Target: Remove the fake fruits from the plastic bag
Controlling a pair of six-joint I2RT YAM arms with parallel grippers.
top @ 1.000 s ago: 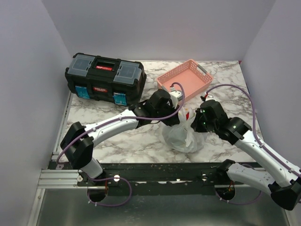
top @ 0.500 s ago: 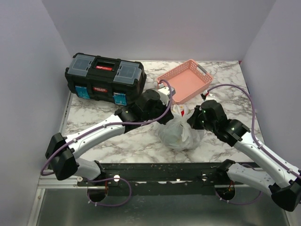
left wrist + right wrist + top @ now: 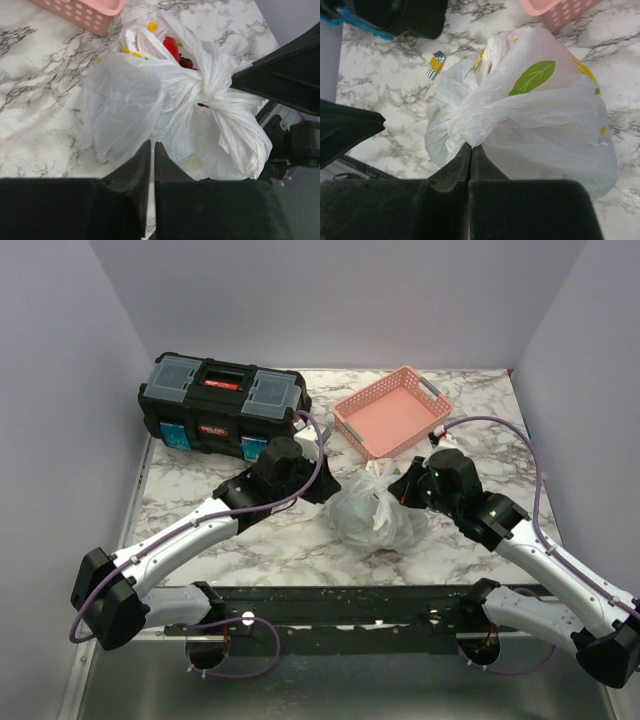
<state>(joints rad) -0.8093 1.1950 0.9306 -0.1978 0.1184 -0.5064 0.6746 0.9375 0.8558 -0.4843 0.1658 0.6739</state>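
Near front edge of counter [image 3: 190,490], right claw [image 3: 470,146] clamped on bag [image 3: 540,135] knot; left claw [image 3: 152,146] together, just beside bag.

Lab test cell: plain walls [image 3: 330,300] enclose a marble tabletop [image 3: 290,540] and mounting rail [image 3: 340,605].

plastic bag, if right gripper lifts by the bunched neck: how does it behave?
Likely floppy: the plastic bag is thin crinkled film, bunched where the right gripper pinches it. It will probably sag rather than hold shape. The red fruit showing near the mouth may shift or roll out.
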